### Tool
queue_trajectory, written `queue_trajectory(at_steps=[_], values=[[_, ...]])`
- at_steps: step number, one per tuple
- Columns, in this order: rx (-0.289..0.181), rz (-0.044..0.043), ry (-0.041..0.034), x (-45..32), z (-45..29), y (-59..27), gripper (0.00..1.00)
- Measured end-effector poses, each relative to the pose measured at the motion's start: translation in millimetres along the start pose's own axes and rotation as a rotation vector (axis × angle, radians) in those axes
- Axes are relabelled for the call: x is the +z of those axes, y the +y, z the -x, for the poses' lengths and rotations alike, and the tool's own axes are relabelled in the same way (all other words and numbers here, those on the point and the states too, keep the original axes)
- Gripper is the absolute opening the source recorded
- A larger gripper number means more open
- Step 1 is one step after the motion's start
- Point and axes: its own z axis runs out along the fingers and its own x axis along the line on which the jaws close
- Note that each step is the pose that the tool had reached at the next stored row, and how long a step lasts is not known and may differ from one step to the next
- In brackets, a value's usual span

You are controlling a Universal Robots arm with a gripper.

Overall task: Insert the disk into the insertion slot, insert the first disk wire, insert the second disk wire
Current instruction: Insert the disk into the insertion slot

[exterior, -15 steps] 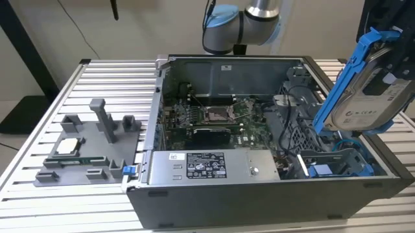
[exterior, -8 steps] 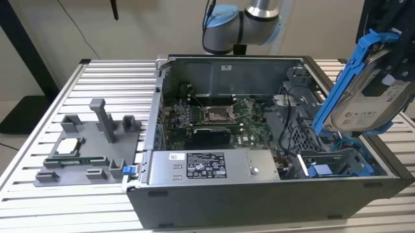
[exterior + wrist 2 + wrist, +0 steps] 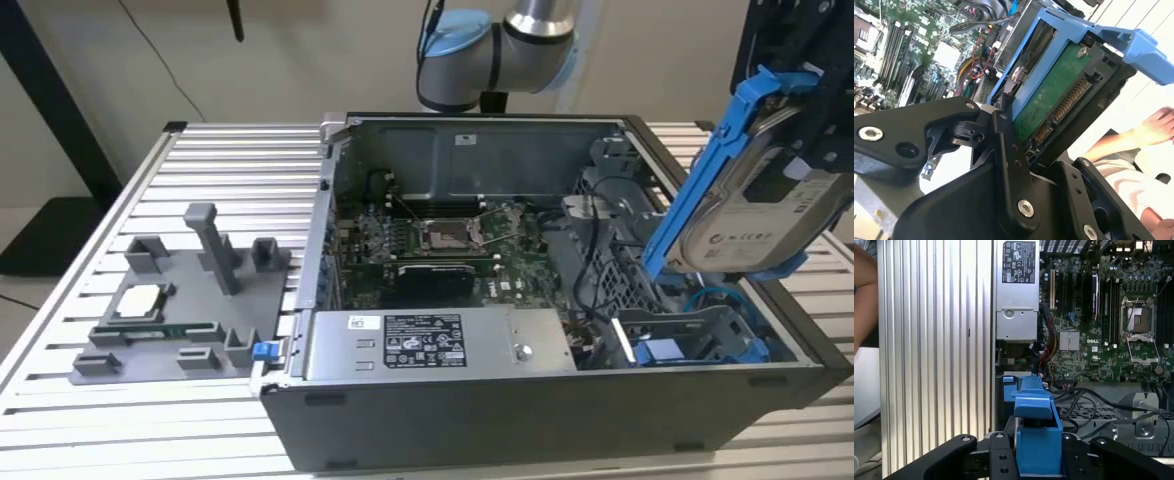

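If tilted steeply, likely to jam. Left to right: loose cables [image 3: 590, 262] beside insertion slot [image 3: 694, 338]; disk [image 3: 763, 215] held above slot, clamped in jaws of gripper [image 3: 1038, 460]. Hazard: skewed entry snagging cables or blue rails.

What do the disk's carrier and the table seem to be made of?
Carrier: likely moulded plastic. It is bright blue and smooth, with a slight sheen and thick rounded edges. Table: probably aluminium. It is pale silver-grey and matt, formed as long parallel ribbed slats that catch the light.
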Motion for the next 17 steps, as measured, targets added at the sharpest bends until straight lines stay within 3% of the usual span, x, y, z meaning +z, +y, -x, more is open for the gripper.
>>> queue_trajectory(at_steps=[17], values=[[0.001,0.0000,0.0000,16.8,-3.1,-1.9,0.00]])
